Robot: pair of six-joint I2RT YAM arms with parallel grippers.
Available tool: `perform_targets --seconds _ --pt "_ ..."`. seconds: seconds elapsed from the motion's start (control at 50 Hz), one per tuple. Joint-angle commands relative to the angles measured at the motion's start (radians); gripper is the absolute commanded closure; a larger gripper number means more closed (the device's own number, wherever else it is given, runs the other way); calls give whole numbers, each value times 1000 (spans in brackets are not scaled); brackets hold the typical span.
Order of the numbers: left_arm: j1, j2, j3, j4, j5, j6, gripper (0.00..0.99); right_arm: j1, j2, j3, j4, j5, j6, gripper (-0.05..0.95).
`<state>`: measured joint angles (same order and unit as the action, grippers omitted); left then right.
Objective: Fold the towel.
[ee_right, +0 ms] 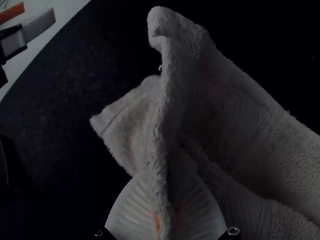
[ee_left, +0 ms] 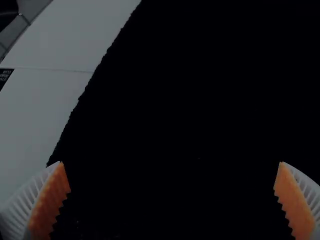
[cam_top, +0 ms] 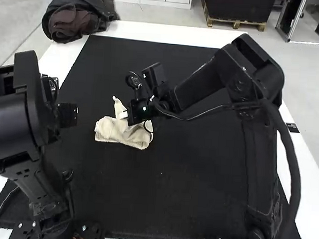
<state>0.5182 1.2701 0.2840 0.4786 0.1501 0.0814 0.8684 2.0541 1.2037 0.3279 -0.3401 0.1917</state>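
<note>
Laying the pinched ridge (ee_right: pixel 165 125) down low and slowly should keep the bunched towel (cam_top: pixel 124 135) from creasing. It lies on the left half of the mat (cam_top: pixel 171 200), right gripper (ee_right: pixel 168 187) jaws closed on that ridge; left gripper (ee_left: pixel 171 165) jaws spread above the mat.

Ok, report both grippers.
Left gripper: open, holding nothing.
Right gripper: closed on a raised fold of the towel.
</note>
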Motion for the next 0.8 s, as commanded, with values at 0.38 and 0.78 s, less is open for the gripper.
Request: perform_targets --seconds 0.38,0.78 --pt "11 -18 -5 -1 22 15 36 46 112 195 -7 6 54 915" --pt "11 -18 -11 -8 29 15 36 63 123 277 7 -4 87 69"
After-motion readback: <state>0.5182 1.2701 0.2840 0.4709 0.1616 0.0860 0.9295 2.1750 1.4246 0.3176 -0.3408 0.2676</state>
